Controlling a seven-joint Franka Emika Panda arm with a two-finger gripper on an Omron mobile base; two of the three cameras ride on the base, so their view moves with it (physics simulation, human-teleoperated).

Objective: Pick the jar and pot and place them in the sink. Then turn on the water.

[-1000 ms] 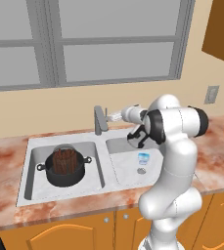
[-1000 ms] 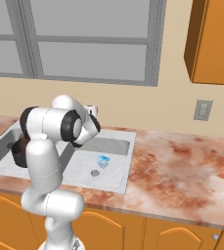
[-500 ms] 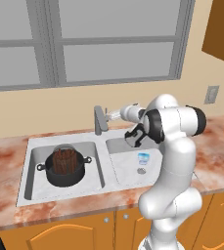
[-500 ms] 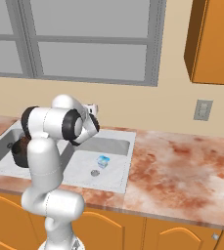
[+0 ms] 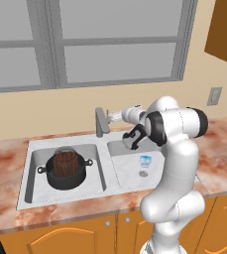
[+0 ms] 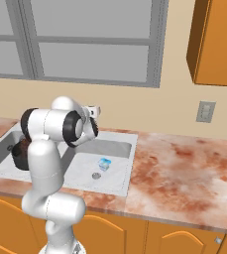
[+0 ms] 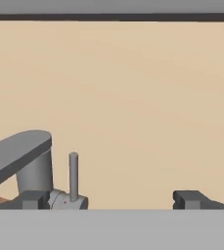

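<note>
The black pot [image 5: 65, 177] sits in the left basin of the light grey sink [image 5: 30, 168], and the glass jar [image 5: 65, 161] with dark reddish contents stands inside it. Part of the pot [image 6: 20, 153] peeks out behind my arm. My gripper [image 5: 115, 117] hovers just right of the grey faucet [image 5: 101, 122] at the sink's back edge, open and holding nothing. In the hand view the gripper [image 7: 116, 200] faces the beige wall, with the faucet's spout [image 7: 15, 152] and thin upright lever [image 7: 73, 176] by its left fingertip. A small light-blue shape [image 5: 144, 160] stands over the right basin's drain; I cannot tell if it is water.
Marbled reddish counter [image 6: 184, 168] stretches to the right of the sink. A window [image 5: 110, 44] spans the wall behind it, with a wall outlet [image 6: 205, 111] and an orange cabinet [image 6: 216, 39] to the right. My own arm [image 5: 177, 163] stands in front of the right basin.
</note>
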